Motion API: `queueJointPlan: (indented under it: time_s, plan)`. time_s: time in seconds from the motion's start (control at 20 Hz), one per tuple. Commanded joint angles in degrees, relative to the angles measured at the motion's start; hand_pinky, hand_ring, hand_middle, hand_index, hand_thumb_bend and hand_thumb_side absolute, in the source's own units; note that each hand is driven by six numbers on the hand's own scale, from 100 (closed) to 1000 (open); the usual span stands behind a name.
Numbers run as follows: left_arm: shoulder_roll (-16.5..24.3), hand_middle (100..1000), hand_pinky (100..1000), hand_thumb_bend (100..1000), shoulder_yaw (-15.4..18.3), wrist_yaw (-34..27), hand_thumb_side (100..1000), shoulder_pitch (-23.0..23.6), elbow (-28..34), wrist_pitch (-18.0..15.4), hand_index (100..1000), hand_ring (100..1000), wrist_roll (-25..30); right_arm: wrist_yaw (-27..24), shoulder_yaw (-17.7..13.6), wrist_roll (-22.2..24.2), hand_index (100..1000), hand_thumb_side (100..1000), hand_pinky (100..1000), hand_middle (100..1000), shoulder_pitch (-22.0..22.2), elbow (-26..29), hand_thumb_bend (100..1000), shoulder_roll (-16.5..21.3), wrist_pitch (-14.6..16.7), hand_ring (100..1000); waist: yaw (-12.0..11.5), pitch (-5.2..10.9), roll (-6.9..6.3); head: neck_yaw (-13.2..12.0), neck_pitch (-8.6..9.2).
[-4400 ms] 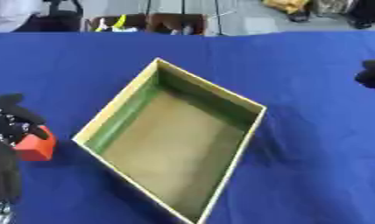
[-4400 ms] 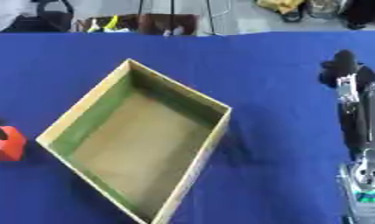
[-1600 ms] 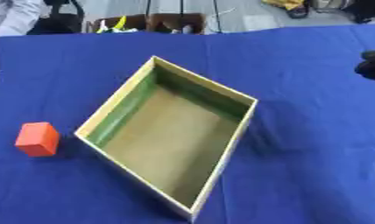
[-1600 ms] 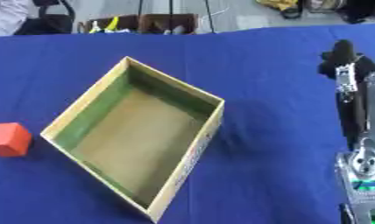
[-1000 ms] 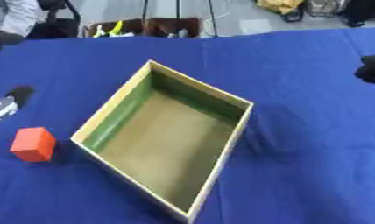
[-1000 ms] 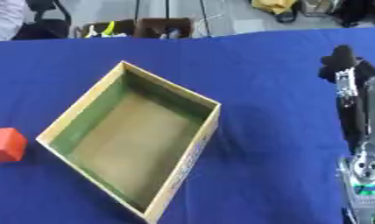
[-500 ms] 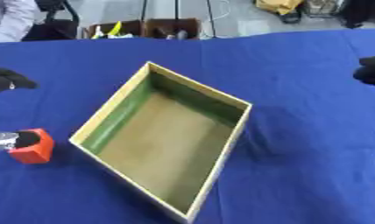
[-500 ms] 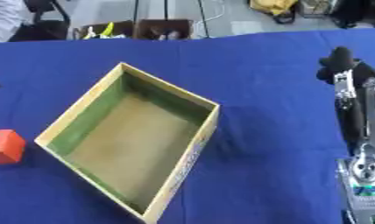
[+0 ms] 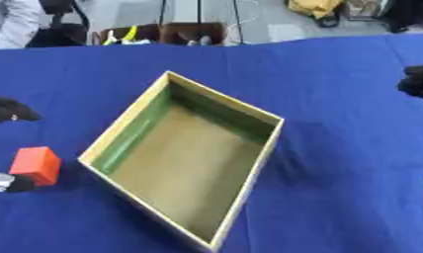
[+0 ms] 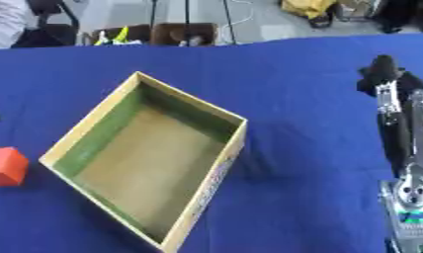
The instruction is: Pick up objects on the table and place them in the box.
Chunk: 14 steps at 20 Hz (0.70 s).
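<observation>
The orange block [image 9: 36,165] sits on the blue table [image 9: 336,148], just left of the box [image 9: 185,158], which holds nothing yet. My left hand [image 9: 9,109] has come back in at the left edge over the last second and now brackets the block, a dark part beyond it, a fingertip touching its near side; nothing is gripped, and I cannot tell how far it is open. My right hand [image 10: 401,123] rests at the right, fingers partly curled, well clear. The box's left rim stands between block and interior, so I expect to lift over it.

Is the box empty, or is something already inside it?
Empty. The box shows only its bare brown floor and green inner walls. The orange block sits outside on the blue cloth, to the box's left.
</observation>
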<state>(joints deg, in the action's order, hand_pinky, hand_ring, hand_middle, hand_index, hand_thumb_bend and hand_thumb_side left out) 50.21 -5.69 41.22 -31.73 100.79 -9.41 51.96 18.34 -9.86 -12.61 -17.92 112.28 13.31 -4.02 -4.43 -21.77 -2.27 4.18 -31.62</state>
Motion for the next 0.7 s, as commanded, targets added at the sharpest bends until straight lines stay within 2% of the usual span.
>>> queueJointPlan:
  time_s: [0.05, 0.15, 0.3, 0.7]
  plan:
    - [2.2, 970, 764, 621, -0.5, -0.6, 813, -0.7, -2.1, -1.2, 1000, 883, 0.0, -0.3, 0.0, 0.2, 669, 1000, 719, 539, -0.6, 0.6, 510, 1.3, 0.2, 628, 0.0, 0.95, 0.03, -0.3, 0.61]
    - [2.1, 967, 769, 567, -0.9, 0.1, 759, -1.1, -3.3, -1.5, 1000, 886, 0.0, -0.3, 0.0, 0.2, 669, 1000, 719, 539, -0.6, 0.5, 511, 1.3, 0.2, 629, 0.1, 0.93, 0.06, -0.4, 0.68]
    - [1.9, 965, 768, 534, -1.5, 1.9, 727, -1.7, -4.9, -1.9, 1000, 884, 0.0, -0.3, 0.0, 0.2, 668, 1000, 719, 539, -0.6, 0.5, 511, 1.3, 0.2, 629, 0.3, 0.91, 0.12, -0.7, 0.86]
    - [0.6, 937, 762, 515, -2.3, 4.9, 754, -3.3, -8.5, -2.5, 1000, 871, 0.0, -0.3, 0.0, 0.3, 665, 1000, 719, 539, -0.6, 0.5, 510, 1.2, 0.3, 629, 0.5, 0.71, 0.24, -4.8, 1.07]
